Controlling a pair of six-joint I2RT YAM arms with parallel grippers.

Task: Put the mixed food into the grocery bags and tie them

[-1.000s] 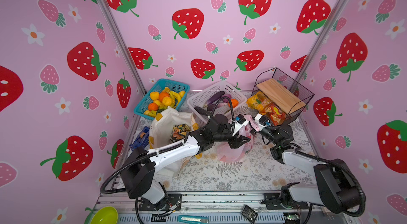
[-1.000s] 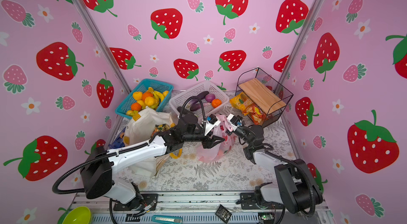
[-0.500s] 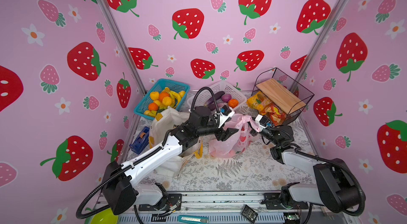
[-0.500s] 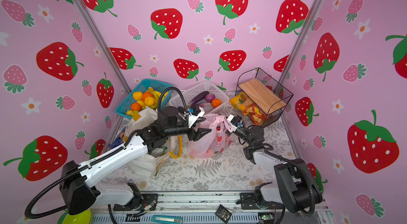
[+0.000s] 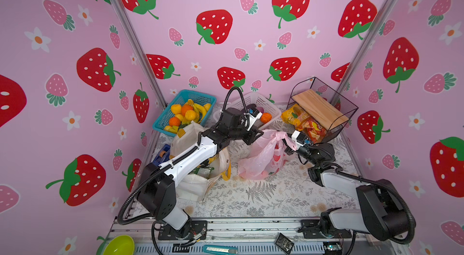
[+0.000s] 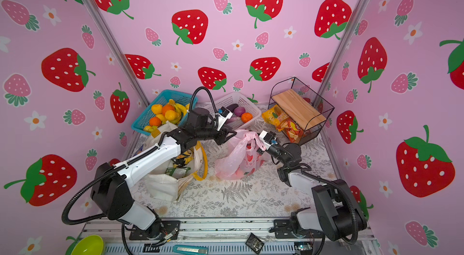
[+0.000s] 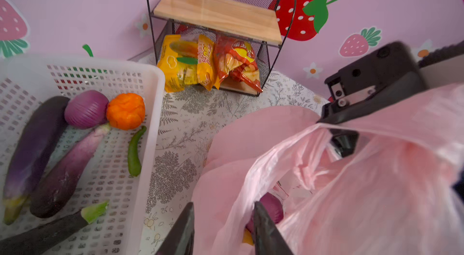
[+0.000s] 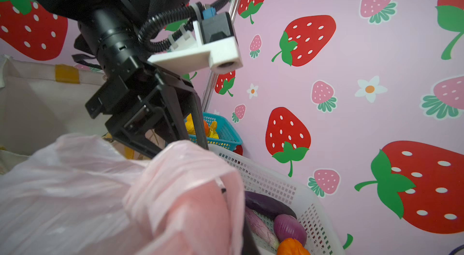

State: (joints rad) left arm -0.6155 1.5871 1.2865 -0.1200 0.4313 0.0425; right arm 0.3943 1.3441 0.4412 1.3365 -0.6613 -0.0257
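Fern-print tablecloth (image 5: 263, 198) carries the pink bag (image 5: 261, 158) at its middle; the right gripper (image 5: 288, 143) pinches its bunched handle, while the left gripper (image 7: 223, 207) straddles the bag's rim, fingers spread.

I am pinching the pink bag (image 6: 233, 161) by its bunched top in my right gripper (image 6: 259, 146), while my left gripper (image 6: 228, 136) is hovering at its opposite edge.
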